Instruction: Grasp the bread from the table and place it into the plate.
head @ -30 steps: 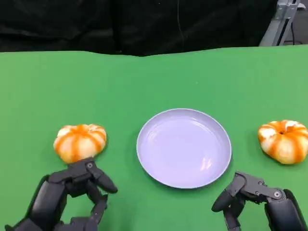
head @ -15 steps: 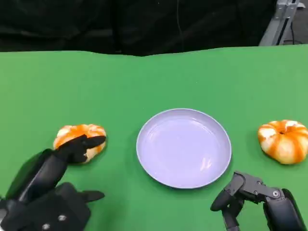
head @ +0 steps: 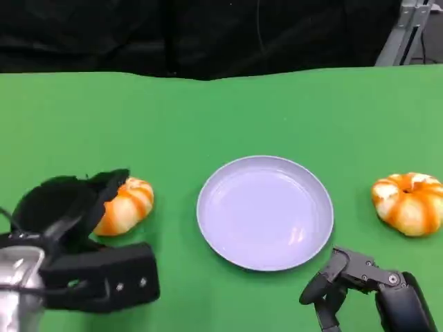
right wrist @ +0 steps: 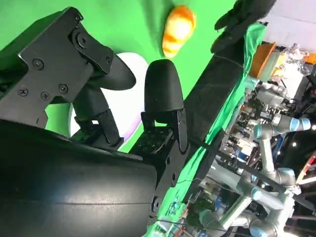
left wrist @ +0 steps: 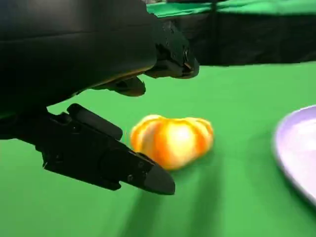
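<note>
Glossy smooth plate (head: pixel 265 212) on matt green cloth table (head: pixel 208 117).

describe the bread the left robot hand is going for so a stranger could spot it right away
Start at the lilac plate in the middle of the green table. On the plate's left lies an orange-and-white striped bread, partly covered by the left robot hand. Its twin on the right lies alone, with no hand over it.

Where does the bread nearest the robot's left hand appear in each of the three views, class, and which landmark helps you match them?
Head view: bread at lower left, partly behind the left hand.
Left wrist view: centre of picture, between the hand's fingers.
Right wrist view: near the top edge.
Shared landmark: the plate beside it.
</note>
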`<move>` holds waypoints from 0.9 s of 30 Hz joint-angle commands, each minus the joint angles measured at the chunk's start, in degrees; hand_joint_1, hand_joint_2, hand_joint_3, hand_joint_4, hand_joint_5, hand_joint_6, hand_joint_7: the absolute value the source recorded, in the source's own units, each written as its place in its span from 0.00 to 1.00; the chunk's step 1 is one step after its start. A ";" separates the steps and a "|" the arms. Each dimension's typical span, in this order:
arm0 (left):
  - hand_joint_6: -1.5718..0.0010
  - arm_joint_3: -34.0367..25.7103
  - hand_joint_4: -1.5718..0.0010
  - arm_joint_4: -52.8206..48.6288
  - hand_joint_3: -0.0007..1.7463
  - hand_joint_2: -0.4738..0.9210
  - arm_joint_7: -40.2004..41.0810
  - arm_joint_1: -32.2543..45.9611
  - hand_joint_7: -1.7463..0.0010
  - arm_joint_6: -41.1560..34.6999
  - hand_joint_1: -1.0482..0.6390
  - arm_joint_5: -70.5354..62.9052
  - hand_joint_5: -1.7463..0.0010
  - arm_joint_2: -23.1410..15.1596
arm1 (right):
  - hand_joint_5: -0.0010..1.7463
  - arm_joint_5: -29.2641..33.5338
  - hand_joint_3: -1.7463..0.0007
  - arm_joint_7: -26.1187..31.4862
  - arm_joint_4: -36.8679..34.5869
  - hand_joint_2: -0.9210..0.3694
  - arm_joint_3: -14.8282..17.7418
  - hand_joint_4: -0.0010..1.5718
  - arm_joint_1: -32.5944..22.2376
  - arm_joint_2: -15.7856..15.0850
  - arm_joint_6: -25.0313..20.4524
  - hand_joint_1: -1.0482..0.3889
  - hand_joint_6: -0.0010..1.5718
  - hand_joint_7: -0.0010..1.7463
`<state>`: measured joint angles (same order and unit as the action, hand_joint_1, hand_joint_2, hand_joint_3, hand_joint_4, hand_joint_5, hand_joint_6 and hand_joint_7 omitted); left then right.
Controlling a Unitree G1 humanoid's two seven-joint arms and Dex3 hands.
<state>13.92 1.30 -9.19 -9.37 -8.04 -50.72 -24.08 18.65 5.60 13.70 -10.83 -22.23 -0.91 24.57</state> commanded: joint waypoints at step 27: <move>0.62 9.69 0.50 -42.15 0.02 1.00 23.08 -19.59 0.03 15.37 0.51 5.08 0.00 3.36 | 0.91 0.05 0.24 0.69 0.68 0.48 -0.12 0.53 -0.46 -0.28 -0.05 0.68 0.55 0.73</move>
<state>23.85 -42.08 10.54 -30.07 4.74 -46.49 -19.04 19.14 6.05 14.13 -11.38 -22.62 -0.77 24.57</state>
